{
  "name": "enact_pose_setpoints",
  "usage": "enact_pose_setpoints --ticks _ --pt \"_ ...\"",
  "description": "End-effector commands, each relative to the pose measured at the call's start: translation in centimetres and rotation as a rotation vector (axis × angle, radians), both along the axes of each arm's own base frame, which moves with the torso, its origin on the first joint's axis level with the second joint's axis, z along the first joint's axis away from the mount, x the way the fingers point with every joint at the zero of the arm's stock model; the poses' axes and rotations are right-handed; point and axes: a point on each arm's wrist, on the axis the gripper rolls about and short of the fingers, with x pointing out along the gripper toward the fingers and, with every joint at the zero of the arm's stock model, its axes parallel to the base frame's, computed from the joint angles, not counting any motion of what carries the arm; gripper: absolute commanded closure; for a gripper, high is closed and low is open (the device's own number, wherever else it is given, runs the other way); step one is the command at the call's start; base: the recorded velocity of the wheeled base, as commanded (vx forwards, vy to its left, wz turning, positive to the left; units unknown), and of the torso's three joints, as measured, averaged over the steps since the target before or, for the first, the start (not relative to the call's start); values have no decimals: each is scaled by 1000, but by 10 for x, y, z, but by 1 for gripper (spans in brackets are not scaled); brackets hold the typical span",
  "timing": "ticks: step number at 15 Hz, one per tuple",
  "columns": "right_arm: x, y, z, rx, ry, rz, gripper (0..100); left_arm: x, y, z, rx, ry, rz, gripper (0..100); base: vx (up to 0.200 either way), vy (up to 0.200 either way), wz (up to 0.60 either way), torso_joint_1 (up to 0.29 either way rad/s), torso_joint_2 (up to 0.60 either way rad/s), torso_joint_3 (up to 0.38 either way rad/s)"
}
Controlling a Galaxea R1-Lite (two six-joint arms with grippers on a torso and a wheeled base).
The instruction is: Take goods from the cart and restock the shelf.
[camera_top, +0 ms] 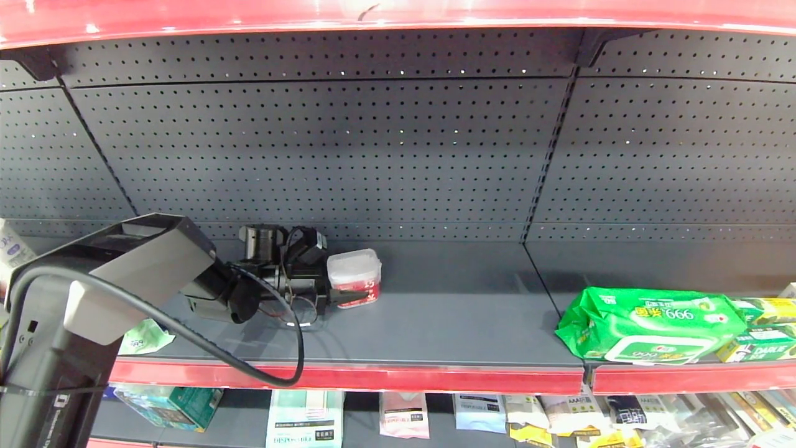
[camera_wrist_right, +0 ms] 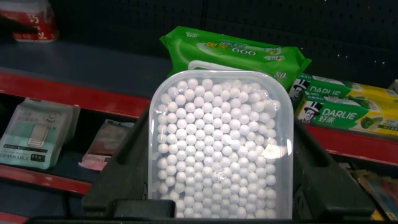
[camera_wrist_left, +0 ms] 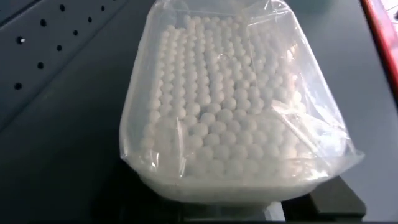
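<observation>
On the grey shelf board (camera_top: pixel 435 323), left of the middle, a clear box of white beads (camera_top: pixel 354 277) with a red label stands upright. My left gripper (camera_top: pixel 341 292) reaches in from the left and is shut on the box's near side. The left wrist view shows this box (camera_wrist_left: pixel 230 112) close up, wrapped in clear film. A second clear box of white beads (camera_wrist_right: pixel 221 143) sits in my right gripper (camera_wrist_right: pixel 221 193), whose dark fingers (camera_wrist_right: pixel 124 162) press on both its sides. It is held in front of the shelf, and the first box (camera_wrist_right: pixel 31 22) shows far off.
A green wipes pack (camera_top: pixel 650 323) (camera_wrist_right: pixel 233 53) and toothpaste boxes (camera_top: pixel 758 330) (camera_wrist_right: pixel 342 106) lie at the shelf's right. A white bottle (camera_top: pixel 12 249) and a packet (camera_top: pixel 143 336) are at its left. Packets (camera_top: pixel 305 417) fill the lower shelf. Bare board lies between the box and the wipes.
</observation>
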Motion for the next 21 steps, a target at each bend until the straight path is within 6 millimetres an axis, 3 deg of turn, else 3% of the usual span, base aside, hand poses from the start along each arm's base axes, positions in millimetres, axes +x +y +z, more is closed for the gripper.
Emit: enact_pose_setpoints --ticks 1,10,21 --pt "0 0 0 0 1 0 100 -6 4 8 -10 1 -12 100 0 0 0 0 0 0" --pt "0 0 0 0 1 0 100 -53 19 15 -21 21 -59 100 0 0 0 0 0 0" --pt "0 0 0 0 1 0 100 -65 31 10 -21 18 -46 100 0 0 0 0 0 0"
